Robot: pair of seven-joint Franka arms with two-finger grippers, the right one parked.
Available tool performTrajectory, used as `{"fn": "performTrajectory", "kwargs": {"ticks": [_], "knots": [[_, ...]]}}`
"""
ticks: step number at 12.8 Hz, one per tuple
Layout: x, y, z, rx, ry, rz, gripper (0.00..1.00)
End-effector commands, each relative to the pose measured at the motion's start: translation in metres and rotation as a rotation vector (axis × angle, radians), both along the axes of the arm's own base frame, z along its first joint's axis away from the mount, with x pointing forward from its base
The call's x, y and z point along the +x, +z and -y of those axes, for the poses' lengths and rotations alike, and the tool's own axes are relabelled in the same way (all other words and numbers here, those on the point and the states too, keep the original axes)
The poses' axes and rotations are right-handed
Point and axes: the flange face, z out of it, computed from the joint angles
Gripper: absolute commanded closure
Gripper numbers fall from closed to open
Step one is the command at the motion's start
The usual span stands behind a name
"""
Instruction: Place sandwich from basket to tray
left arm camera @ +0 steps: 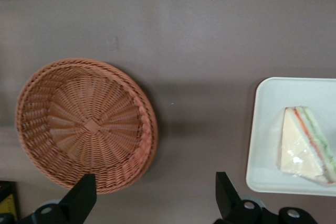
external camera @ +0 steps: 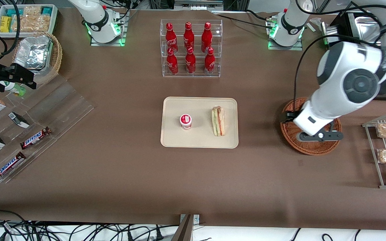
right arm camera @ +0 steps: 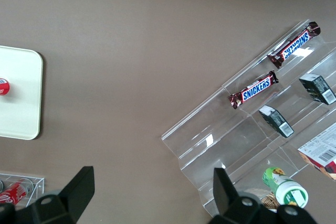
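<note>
While sandwich [external camera: 218,121] lies on tray [external camera: 173,137], pincer [left arm camera: 152,195] hangs wide open, holding nothing, above basket [left arm camera: 84,124].

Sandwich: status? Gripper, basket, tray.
Gripper open, empty, hanging above the basket. Sandwich down on the tray, beside a small red-and-white cup. Basket empty. Nothing in the way.

I can read SNICKERS on 2 chocolate bars [external camera: 36,138] lying on the clear acrylic stand [external camera: 39,120] toward the parked arm's end of the table; the right wrist view shows the same word on both. The red bottles [external camera: 189,47] carry white script I cannot make out. The gripper [left arm camera: 152,203] bears no lettering.
</note>
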Motion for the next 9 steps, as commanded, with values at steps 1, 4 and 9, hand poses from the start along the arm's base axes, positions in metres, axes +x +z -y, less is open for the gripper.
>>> {"fn": "performTrajectory", "kwargs": {"ticks": [1,4,9], "knots": [[-0.003,0.014,-0.035,-0.027,-0.084,-0.025,0.0],[-0.001,0.02,-0.077,-0.019,-0.141,-0.022,0.0],[0.003,0.016,-0.097,-0.063,-0.152,-0.022,0.0]]}}
